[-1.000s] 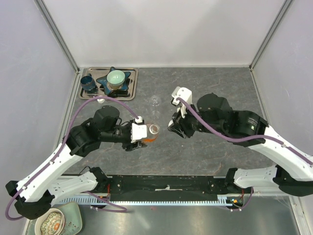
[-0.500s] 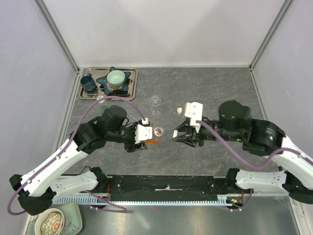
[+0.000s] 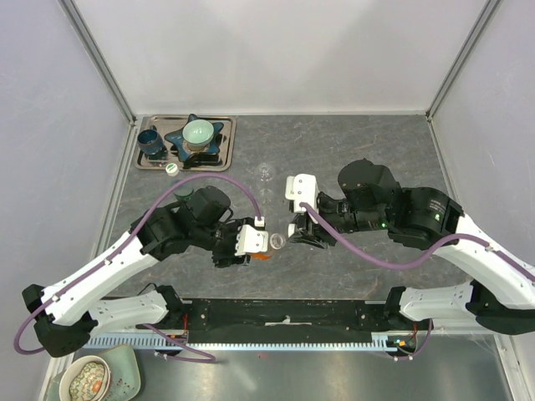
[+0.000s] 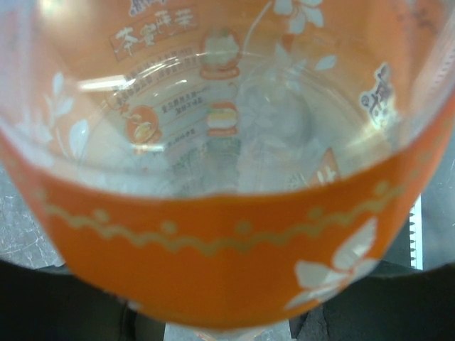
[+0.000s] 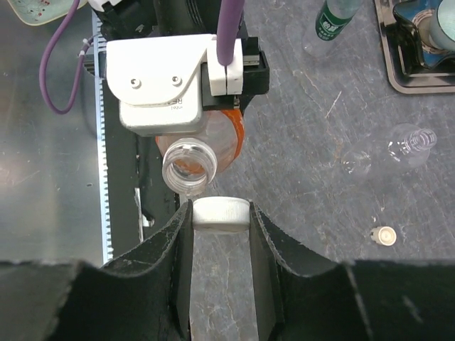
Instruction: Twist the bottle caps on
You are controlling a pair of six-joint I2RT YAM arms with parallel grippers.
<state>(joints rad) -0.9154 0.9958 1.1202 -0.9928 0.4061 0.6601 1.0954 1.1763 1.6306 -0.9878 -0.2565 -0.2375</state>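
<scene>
Overall, grey marbled tabletop (image 3: 359, 142), pale walls (image 3: 276, 50).

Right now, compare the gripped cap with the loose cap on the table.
The gripped cap is pinched in the right gripper near the open orange bottle; the loose cap lies untouched on the table. The gripped cap looks white, the loose cap cream. Both are small, round.

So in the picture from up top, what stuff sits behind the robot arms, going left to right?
dark blue cup → white bottle cap → pale green bowl → small clear bottle
</scene>
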